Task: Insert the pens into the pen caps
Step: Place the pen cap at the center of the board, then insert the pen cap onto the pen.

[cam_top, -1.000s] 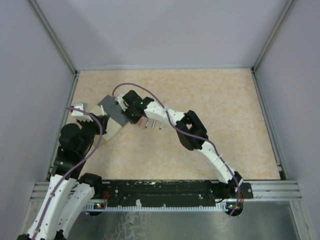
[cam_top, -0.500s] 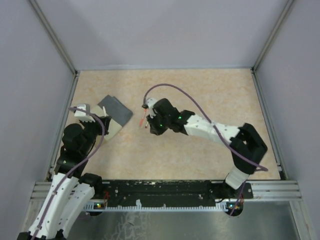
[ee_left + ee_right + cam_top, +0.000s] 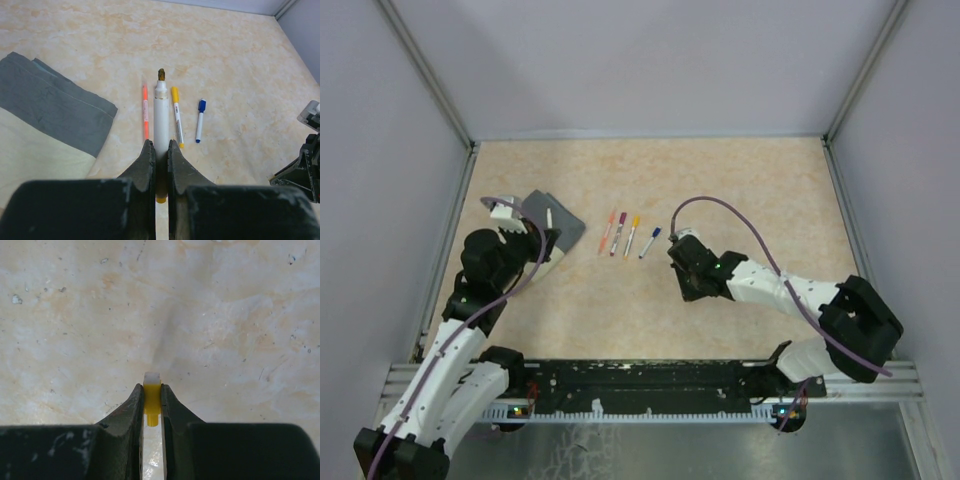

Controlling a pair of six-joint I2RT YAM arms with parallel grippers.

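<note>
White pen: smooth, round, matt white barrel pointing to 12 o'clock. Its bare felt tip is stubby and ochre-brown, and a yellow plug shows at the rear end. From overhead it sits above the grey flap.
Yellow cap: short, glossy plastic tube, paler at its outer end, held over bare tabletop.
Pens on the table: four slim sticks lying side by side near the table's middle, each slanting toward 1 o'clock.
Order, from 9 o'clock to 3 o'clock: orange pen, magenta pen, yellow pen, blue pen.
Pens on the table, up close: the yellow and blue ones have white barrels with a coloured cap on the far end. The blue one is the shortest.
Left gripper: black wedge-shaped fingers, drawn narrow and clamping the white pen's barrel. It is at 9 o'clock of the row.
Right gripper: black tapered fingers almost together, pinching the yellow cap. It is near the blue pen, at its 3 o'clock.
Case: soft-looking grey flap with a stitched hem over a cream body, at 9 o'clock of the row.
Tabletop: flat, mottled beige like stone. Up close it shows dark specks and scuffs.
</note>
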